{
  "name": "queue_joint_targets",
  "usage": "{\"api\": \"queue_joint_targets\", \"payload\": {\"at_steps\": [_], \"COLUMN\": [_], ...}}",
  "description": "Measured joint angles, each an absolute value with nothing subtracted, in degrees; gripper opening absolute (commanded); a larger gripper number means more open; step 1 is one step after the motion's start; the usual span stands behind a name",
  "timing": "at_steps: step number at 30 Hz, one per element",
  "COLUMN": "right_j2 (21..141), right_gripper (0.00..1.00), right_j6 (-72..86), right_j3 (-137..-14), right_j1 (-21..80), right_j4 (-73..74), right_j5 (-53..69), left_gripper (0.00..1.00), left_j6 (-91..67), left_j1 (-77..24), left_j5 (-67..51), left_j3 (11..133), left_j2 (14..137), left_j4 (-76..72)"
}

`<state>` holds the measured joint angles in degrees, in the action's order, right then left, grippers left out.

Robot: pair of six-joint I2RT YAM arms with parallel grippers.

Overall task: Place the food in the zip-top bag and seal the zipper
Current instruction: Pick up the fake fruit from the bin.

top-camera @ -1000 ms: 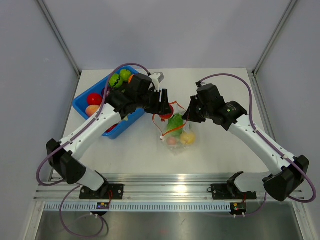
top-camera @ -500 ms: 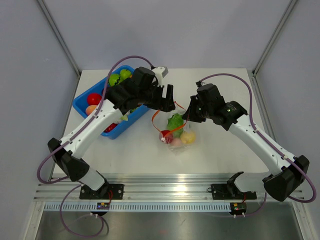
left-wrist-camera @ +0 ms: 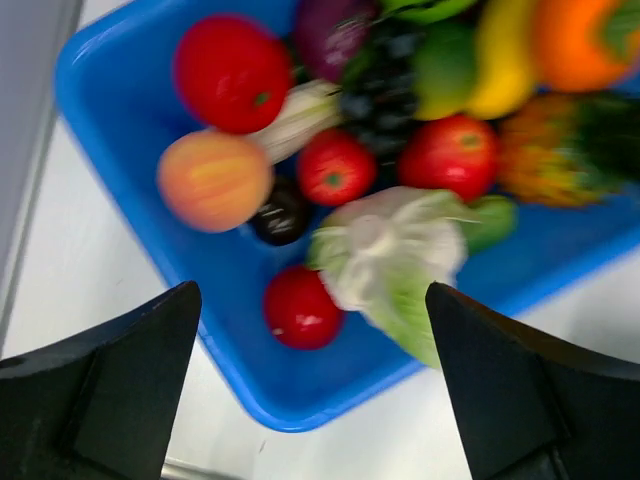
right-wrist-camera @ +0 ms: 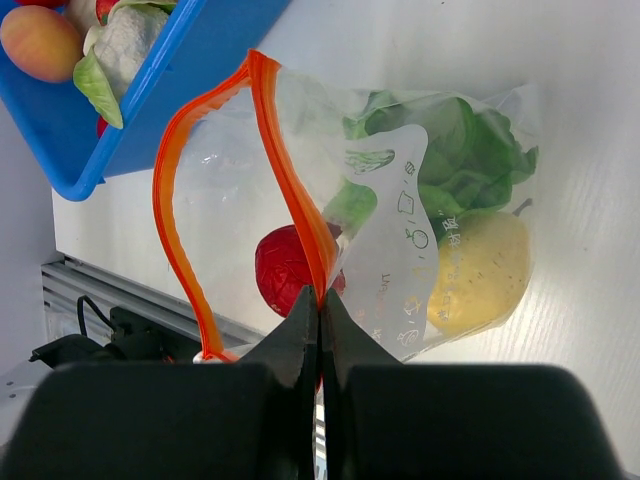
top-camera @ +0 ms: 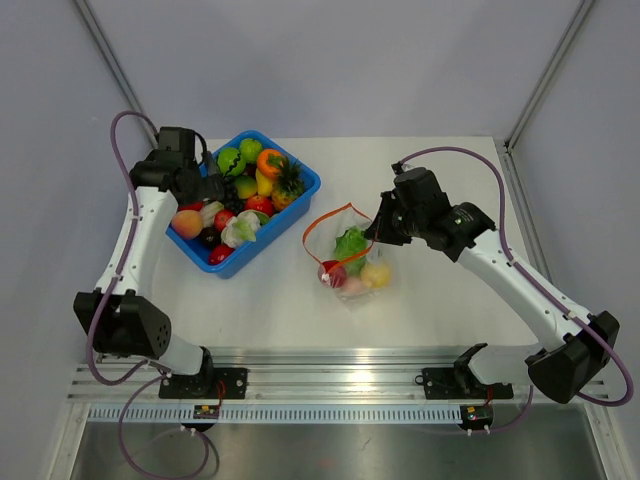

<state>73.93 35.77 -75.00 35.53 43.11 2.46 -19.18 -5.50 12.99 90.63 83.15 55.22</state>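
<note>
Pinches the thin red-orange zipper strip (right-wrist-camera: 285, 170) of the clear crinkly plastic bag (right-wrist-camera: 400, 225) in the clenched right gripper (right-wrist-camera: 320, 300); holds the left gripper (left-wrist-camera: 310, 292) splayed, empty, above the blue plastic bin (left-wrist-camera: 300, 400).

I get bright, even overhead light in the top view, with only soft, faint shadows on the table (top-camera: 440, 300) and a hot glare patch on the front rail (top-camera: 362, 377). The left wrist view is smeared: blue bin (left-wrist-camera: 235, 370) and food (left-wrist-camera: 232, 72) are soft, worst toward the right edge, and the left gripper (left-wrist-camera: 314, 400) is just two black unlit shapes. The right wrist view is sharp on the zip-top bag (right-wrist-camera: 400, 230), slight sheen on the plastic, table near blown-out at right, right gripper (right-wrist-camera: 319, 305) dark and defocused.
</note>
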Motion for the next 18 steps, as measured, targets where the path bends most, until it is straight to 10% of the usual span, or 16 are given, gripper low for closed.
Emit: {"api": "queue_joint_targets", "payload": {"at_steps": [18], "right_j2": [73.93], "right_gripper": [0.00], "right_j6": [35.70], "right_j3": [-74.98], "right_j1": [35.53], "right_j4": [42.83], "right_j5": [2.61], "left_gripper": [0.99], "left_j6": [-12.86], "left_j1": [-2.76], "left_j5": [28.93], "left_j3": [92.86], "left_j2": [107.33], "left_j4": [55.75]}}
